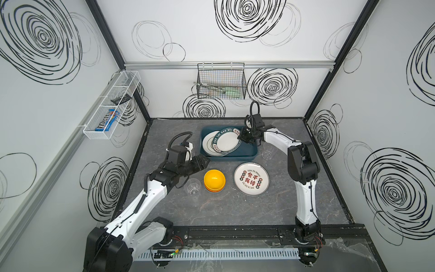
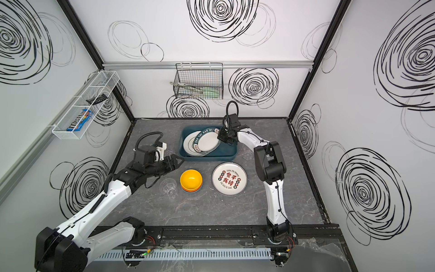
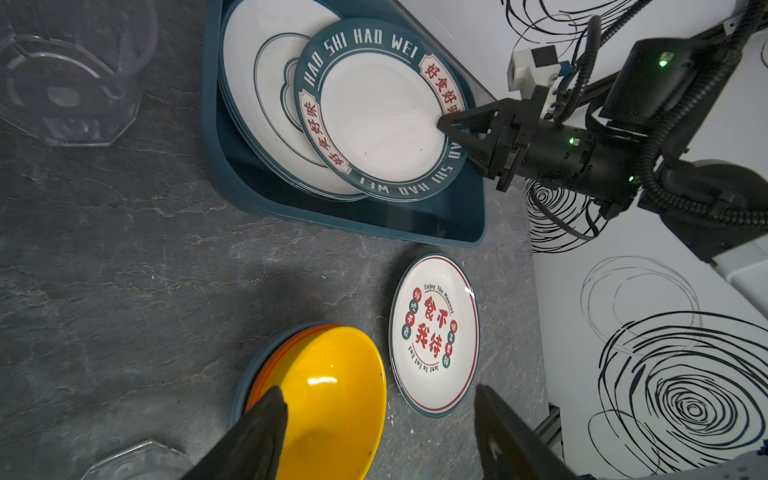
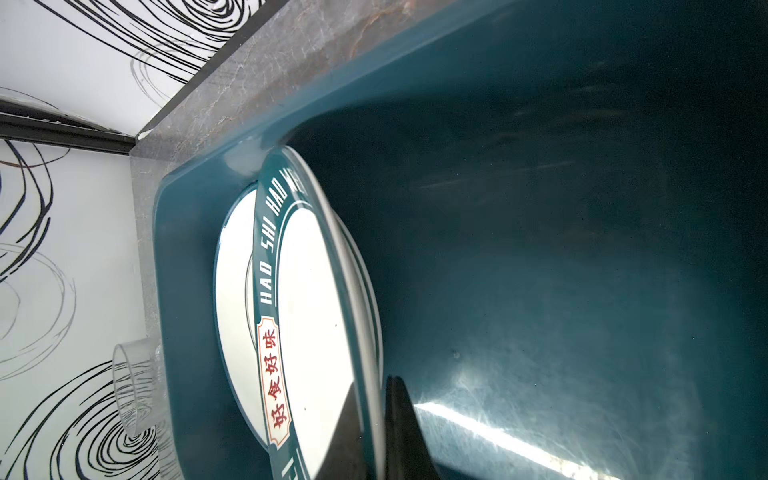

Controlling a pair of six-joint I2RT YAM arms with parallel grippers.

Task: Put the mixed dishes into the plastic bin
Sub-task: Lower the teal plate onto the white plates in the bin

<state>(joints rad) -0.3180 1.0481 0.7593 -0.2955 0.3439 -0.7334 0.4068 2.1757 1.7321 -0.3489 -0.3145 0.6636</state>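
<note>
My right end effector (image 1: 244, 139) pinches the teal-rimmed plate (image 1: 227, 141) inside the plastic bin (image 1: 231, 157); my left end effector (image 1: 207, 163) hangs released near the bowls.

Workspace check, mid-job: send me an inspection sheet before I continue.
Surface: grey marbled table.
Job's things: bin holds a white plate and the lettered plate, tilted over it; printed plate, stacked bowls and glasses are outside it.
Clutter: nothing seen.
Hands: left hand open, empty, near the bowls; right hand shut on the lettered plate's rim.
Cables: a hose loops over each wrist, clear of dishes.
Surroundings: swirl-patterned walls; wire tray with candy; basket with tongs.
</note>
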